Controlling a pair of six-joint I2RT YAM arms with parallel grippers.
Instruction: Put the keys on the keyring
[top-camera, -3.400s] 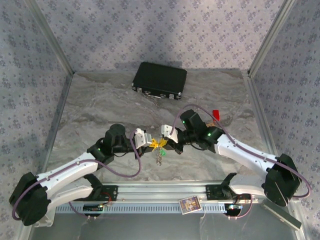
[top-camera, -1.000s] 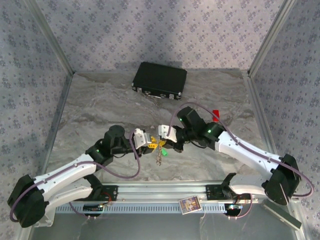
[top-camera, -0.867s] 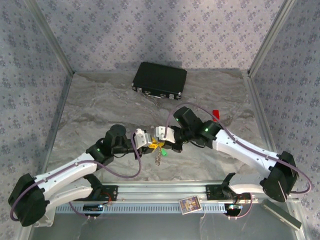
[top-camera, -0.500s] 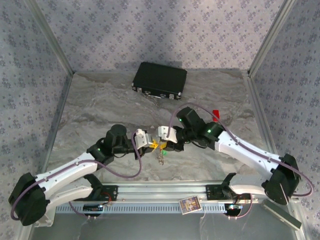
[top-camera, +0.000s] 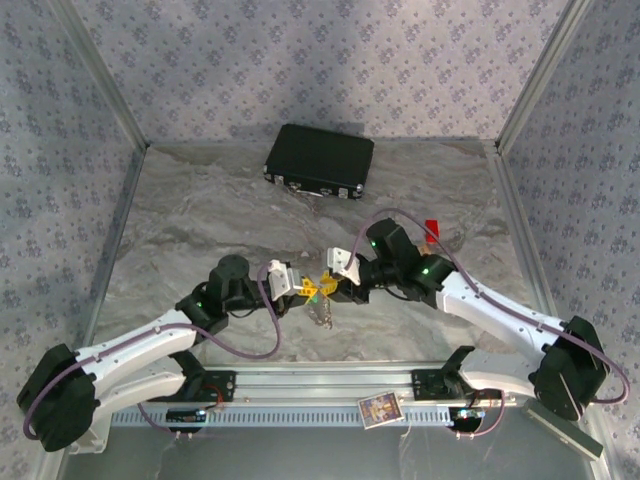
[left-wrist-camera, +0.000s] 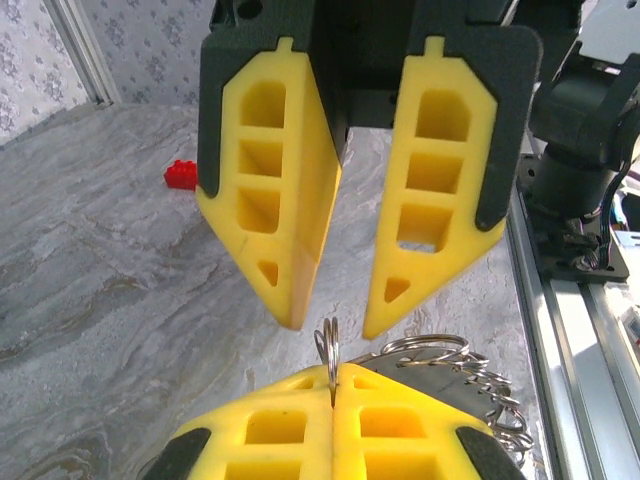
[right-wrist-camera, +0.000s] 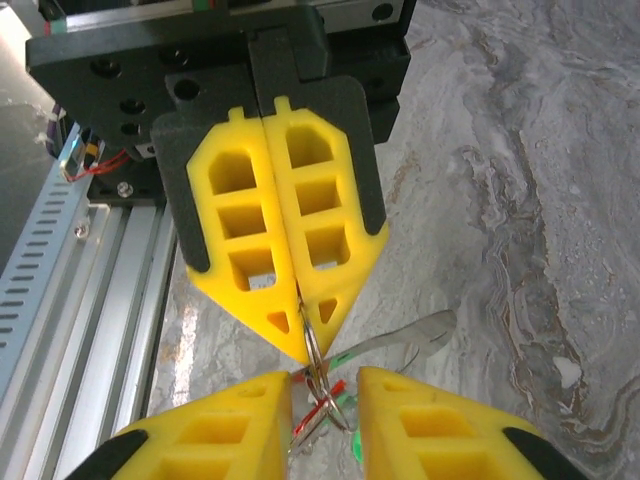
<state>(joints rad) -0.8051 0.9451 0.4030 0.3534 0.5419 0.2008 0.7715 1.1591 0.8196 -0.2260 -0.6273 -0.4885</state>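
Observation:
My left gripper (top-camera: 303, 288) is shut on the keyring (left-wrist-camera: 330, 352), a thin metal split ring standing up out of its yellow fingertips (left-wrist-camera: 300, 400). The keys (right-wrist-camera: 335, 400), with a red and a green tag, hang from that ring beside a flat metal blade (right-wrist-camera: 400, 340) and a chain (left-wrist-camera: 490, 385). They dangle well above the marbled surface (top-camera: 320, 312). My right gripper (top-camera: 334, 288) faces the left one tip to tip. It is open, with its yellow fingers (right-wrist-camera: 225, 430) on either side of the ring and the tags, touching neither.
A black case (top-camera: 319, 160) lies at the back of the table. A red block (top-camera: 431, 227) sits behind the right arm, also in the left wrist view as a red block (left-wrist-camera: 181, 175). An aluminium rail (top-camera: 320, 385) runs along the near edge, carrying a small card (top-camera: 379, 409).
My right gripper has let go and opened, then drawn slightly back to the right. My left gripper has closed fully on the ring. The keys still hang between the two.

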